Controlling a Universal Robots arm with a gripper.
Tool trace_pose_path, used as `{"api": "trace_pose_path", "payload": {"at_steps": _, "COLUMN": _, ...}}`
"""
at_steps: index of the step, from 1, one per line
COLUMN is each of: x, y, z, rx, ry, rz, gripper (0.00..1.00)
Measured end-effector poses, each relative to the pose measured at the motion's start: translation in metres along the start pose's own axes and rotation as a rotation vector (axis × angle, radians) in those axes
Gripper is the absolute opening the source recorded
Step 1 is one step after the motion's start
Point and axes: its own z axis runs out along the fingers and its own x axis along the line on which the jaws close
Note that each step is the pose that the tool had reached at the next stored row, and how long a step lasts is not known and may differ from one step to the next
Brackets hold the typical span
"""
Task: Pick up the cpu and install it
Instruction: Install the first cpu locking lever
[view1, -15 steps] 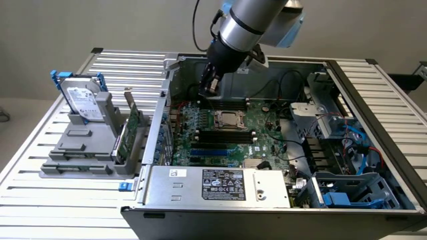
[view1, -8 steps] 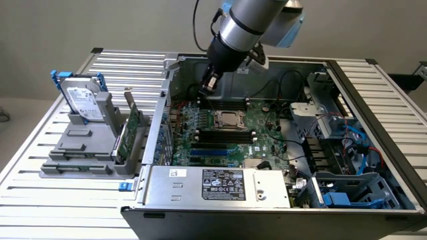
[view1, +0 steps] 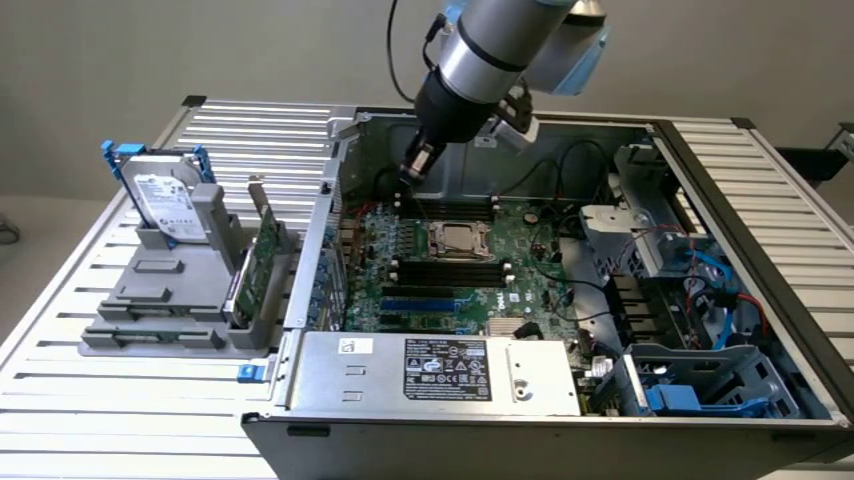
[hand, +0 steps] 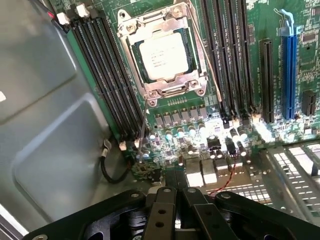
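Inside the open case (view1: 534, 440), the cpu (hand: 162, 56) sits socketed; empty pincer (hand: 175, 176) together, base cropped.

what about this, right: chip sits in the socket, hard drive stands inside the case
Not quite. The exterior view shows the hard drive standing in the grey rack outside the case. The chip does sit in the socket.

Exterior view: high, beyond bench (view1: 120, 400) near edge, tilted down across open computer case (view1: 747, 210); far enough back to take in whole case and end of arm.

Wrist view: on arm, just behind gripper (hand: 175, 182), aimed steeply down, close over motherboard (hand: 235, 150).

Shared: cpu (view1: 455, 240) in socket, memory slots (view1: 451, 268) beside it, blue card slots (view1: 414, 298).
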Motion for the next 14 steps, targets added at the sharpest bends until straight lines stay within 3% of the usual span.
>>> {"api": "trace_pose_path", "payload": {"at_steps": 3, "x": 0.0, "y": 0.0, "z": 0.0, "rx": -0.0034, "ry": 0.0197, "rz": 0.044, "gripper": 0.11}}
{"api": "trace_pose_path", "payload": {"at_steps": 8, "x": 0.0, "y": 0.0, "z": 0.0, "rx": -0.0079, "ry": 0.0451, "rz": 0.101, "gripper": 0.11}}
{"api": "trace_pose_path", "payload": {"at_steps": 12, "x": -0.0001, "y": -0.0002, "z": 0.0001, "rx": -0.0115, "ry": 0.061, "rz": 0.136, "gripper": 0.11}}
{"api": "trace_pose_path", "payload": {"at_steps": 14, "x": -0.0002, "y": -0.0007, "z": 0.0003, "rx": -0.0135, "ry": 0.0663, "rz": 0.146, "gripper": 0.11}}
